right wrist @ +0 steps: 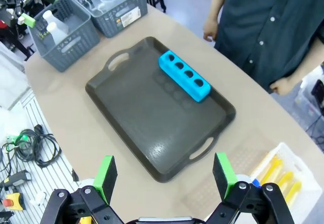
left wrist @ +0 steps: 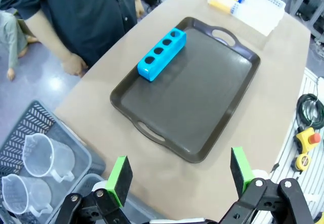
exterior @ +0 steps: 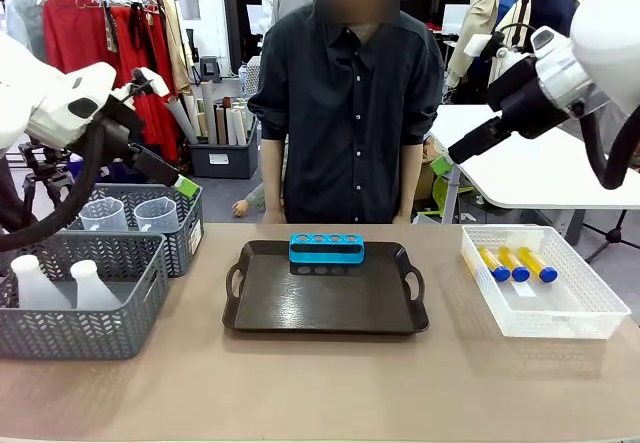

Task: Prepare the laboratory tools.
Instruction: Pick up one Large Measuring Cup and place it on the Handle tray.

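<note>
The small blue holed rack (exterior: 327, 249) (left wrist: 162, 54) (right wrist: 184, 76) lies on the far side of the dark tray (exterior: 325, 308), its holes empty. Three blue-capped tubes of yellow liquid (exterior: 515, 263) (right wrist: 276, 171) lie in a white basket (exterior: 585, 313) at the right. Two clear beakers (exterior: 130, 214) (left wrist: 43, 155) stand in the far grey basket (exterior: 190, 233). Two white flasks (exterior: 60, 283) (right wrist: 53, 24) stand in the near grey basket (exterior: 90, 328). My left gripper (exterior: 186, 187) (left wrist: 179, 171) hovers open above the beaker basket. High at the right, my right gripper (exterior: 442, 165) (right wrist: 164, 172) is open and holds nothing.
A person (exterior: 345, 93) stands at the far edge behind the tray, hands down at the sides. Bare tabletop (exterior: 320, 383) runs along the front. A second white table (exterior: 540, 168) stands behind at the right.
</note>
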`<state>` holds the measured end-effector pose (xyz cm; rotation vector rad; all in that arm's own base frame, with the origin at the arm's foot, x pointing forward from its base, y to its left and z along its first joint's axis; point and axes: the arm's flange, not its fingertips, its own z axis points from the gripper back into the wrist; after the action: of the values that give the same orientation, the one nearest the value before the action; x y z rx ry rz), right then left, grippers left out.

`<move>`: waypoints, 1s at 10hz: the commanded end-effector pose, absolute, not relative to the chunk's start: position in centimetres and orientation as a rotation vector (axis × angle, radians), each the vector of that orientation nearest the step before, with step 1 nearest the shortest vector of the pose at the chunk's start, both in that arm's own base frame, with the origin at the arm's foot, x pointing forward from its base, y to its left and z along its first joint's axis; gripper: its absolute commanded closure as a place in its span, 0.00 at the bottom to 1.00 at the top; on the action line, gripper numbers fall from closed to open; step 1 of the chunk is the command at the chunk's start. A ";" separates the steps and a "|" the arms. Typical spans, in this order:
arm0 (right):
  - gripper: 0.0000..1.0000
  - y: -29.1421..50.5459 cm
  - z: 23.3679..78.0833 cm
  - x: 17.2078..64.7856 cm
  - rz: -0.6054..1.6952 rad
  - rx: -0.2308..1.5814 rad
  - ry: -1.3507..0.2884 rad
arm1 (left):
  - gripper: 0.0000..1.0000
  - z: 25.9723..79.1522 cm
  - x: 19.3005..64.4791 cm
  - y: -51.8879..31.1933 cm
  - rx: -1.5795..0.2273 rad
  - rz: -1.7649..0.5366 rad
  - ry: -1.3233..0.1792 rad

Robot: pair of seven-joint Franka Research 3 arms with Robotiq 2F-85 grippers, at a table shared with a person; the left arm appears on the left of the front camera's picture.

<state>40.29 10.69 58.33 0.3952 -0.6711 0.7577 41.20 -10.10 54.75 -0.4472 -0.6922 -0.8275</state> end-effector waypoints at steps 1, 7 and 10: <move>0.00 9.7 57.9 40.6 0.782 0.422 -0.698 | 0.00 55.0 41.2 -9.9 -0.462 -0.844 -0.734; 0.00 9.6 58.4 40.5 0.753 0.406 -0.692 | 0.00 56.2 41.2 -10.6 -0.395 -0.801 -0.744; 0.00 9.6 58.4 40.5 0.753 0.406 -0.692 | 0.00 56.6 40.8 -10.2 -0.424 -0.833 -0.748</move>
<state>40.50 9.68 58.40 0.3974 -0.6923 0.7553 40.86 -10.49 56.50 -0.4156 -0.7465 -0.8304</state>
